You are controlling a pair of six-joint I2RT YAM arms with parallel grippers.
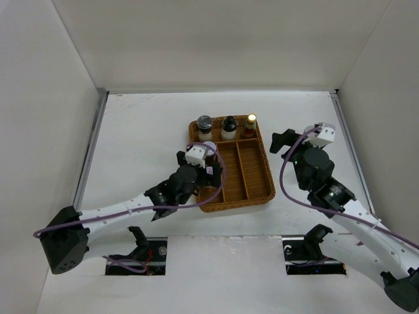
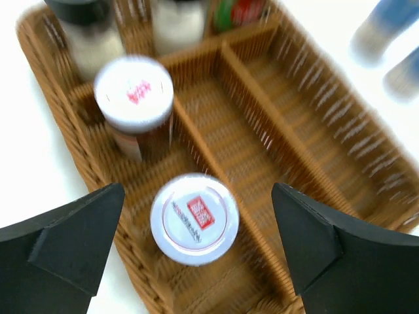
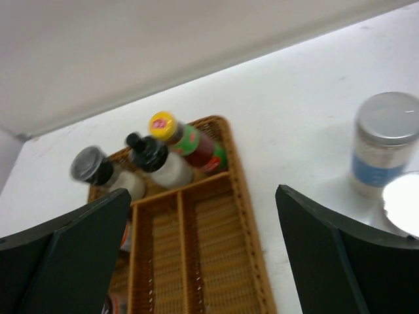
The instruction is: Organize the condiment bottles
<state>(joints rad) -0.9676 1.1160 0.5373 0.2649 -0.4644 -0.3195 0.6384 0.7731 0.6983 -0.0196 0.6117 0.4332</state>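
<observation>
- White worktop, white walls on three sides; the wicker tray lies on it between my two arms.
- Along the tray's back row stand the shaker, the black-capped bottle and the sauce bottle, left to right.
- The tray's left long compartment holds the far jar, just in front of the shaker, and the near jar, closer to my base.
- My left claw hangs above the near jar, spread wide. Its fingers sit on either side of the lid and clear of it, gripping nothing.
- One canister stands on the worktop right of the tray. A second canister shows only as a lid at the view's edge.
- My right claw is spread wide too and holds nothing. It hovers by the tray's right side, with both canisters to its right.
</observation>
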